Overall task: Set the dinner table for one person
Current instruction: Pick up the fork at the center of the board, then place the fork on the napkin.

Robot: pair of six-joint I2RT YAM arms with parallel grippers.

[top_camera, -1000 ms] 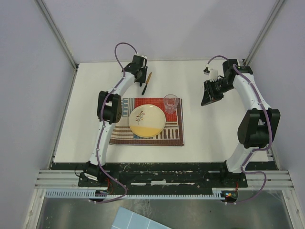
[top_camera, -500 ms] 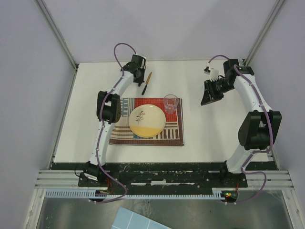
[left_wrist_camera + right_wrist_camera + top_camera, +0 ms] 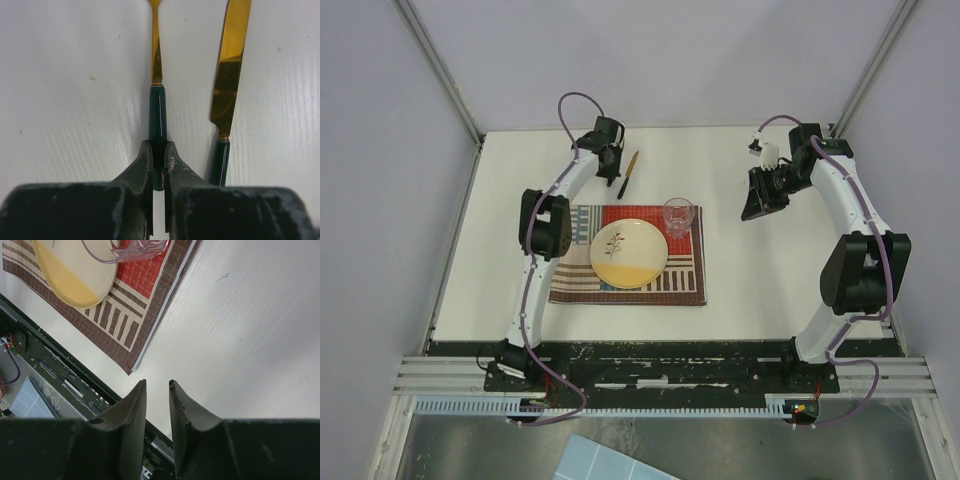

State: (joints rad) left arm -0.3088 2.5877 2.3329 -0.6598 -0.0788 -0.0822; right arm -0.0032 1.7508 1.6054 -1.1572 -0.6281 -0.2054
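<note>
On the white dinner table (image 3: 760,270) a striped placemat (image 3: 570,280) carries a cream plate (image 3: 628,252) and a clear glass (image 3: 678,214). At the far left of the table my left gripper (image 3: 609,160) is down at the surface. In the left wrist view the left gripper (image 3: 158,145) is shut on the dark green handle of a gold utensil (image 3: 157,60) whose head is cut off by the frame edge. A gold knife (image 3: 227,75) with a green handle lies just right of it. My right gripper (image 3: 157,383) hangs open and empty above bare table, right of the placemat (image 3: 145,305).
The right wrist view shows the plate (image 3: 75,275) and glass (image 3: 125,250) on the mat, and the black rail (image 3: 60,380) at the table's near edge. Metal frame posts and walls (image 3: 440,70) enclose the table on three sides.
My left gripper's jaws have closed on the green handle, and that wrist has shifted slightly left. The right arm has stayed where it was.
</note>
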